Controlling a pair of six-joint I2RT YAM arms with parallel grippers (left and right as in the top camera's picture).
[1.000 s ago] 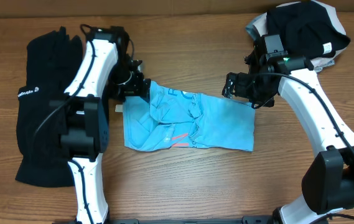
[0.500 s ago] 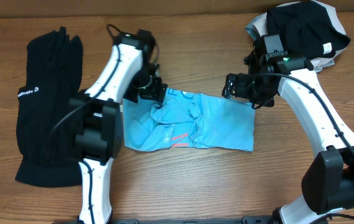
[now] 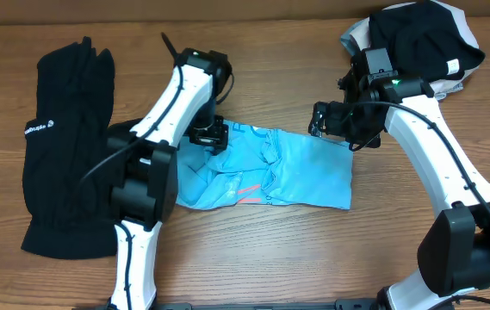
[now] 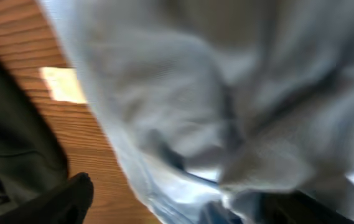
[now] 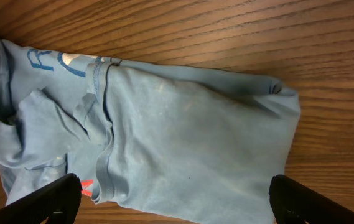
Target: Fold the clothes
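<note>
Overhead: light blue T-shirt [image 3: 305,172] lies mid-table [image 3: 253,258], crumpled on its left half and flatter on its right. Orange-red lettering [image 3: 246,189] shows near the lower middle.

Black garment [image 3: 59,155] lies flat at the far left, close beside the T-shirt, with its small white logo [image 3: 38,129] on the left edge. A pile of black and white clothing [image 3: 417,39] sits in the far right corner.

Left gripper [image 3: 207,138] is over the T-shirt's upper left corner. The left arm [image 3: 154,155] runs up between the two garments and hides the T-shirt's left edge from above.

Left wrist view: heavily blurred. Pale blue cloth [image 4: 226,93] fills most of the frame, and one dark finger [image 4: 58,202] sits low left over the wood. The jaws stand wide apart. Cannot tell whether cloth touches them. A small pale patch [image 4: 65,84] lies on the wood, too blurred to identify.

Right gripper [image 3: 329,120] is at the T-shirt's upper right edge, just in front of the corner pile.

Right wrist view: fingers [image 5: 46,199] spread fully, one at each lower corner, holding nothing. The T-shirt [image 5: 183,124] lies below them with a seam running down it and blue lettering [image 5: 40,59] at top left.
</note>
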